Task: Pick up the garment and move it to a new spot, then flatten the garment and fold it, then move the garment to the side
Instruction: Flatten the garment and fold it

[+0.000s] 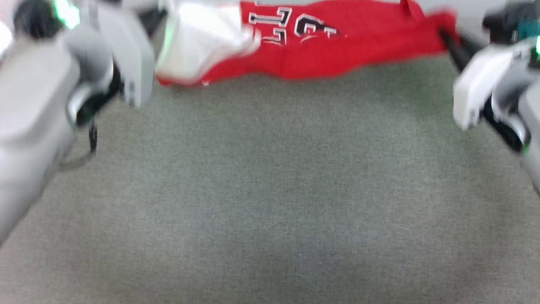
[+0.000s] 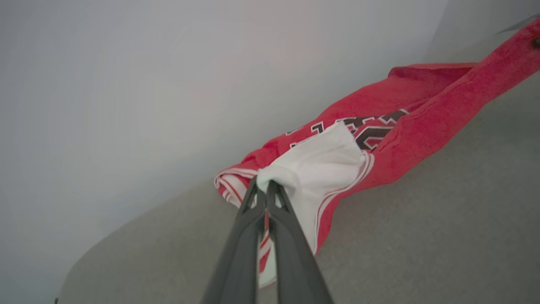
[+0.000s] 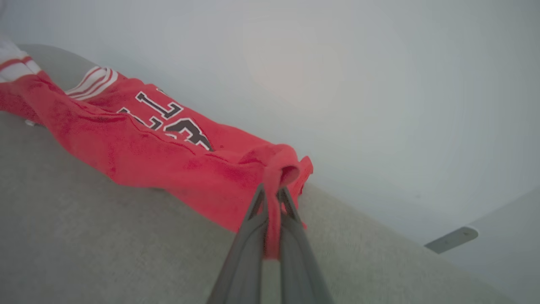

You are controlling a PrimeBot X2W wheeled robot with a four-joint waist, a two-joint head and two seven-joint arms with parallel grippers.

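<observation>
The garment [image 1: 337,46], a red jersey with a white sleeve [image 1: 198,42] and black white-outlined lettering, hangs stretched in a band between my two grippers at the far edge of the table; its lower edge sags toward the cloth. In the left wrist view my left gripper [image 2: 263,185] is shut on the white sleeve [image 2: 320,164] beside the red-white striped trim. In the right wrist view my right gripper [image 3: 272,192] is shut on a bunched red corner of the garment [image 3: 168,156]. The head view, which is blurred, shows the left gripper [image 1: 160,17] and right gripper [image 1: 444,36] at the garment's two ends.
A grey-green cloth-covered table [image 1: 270,190] spreads wide in front of the garment. A pale wall [image 2: 168,84] rises just beyond its far edge. A small grey bracket [image 3: 451,240] sits past the table's edge on the right.
</observation>
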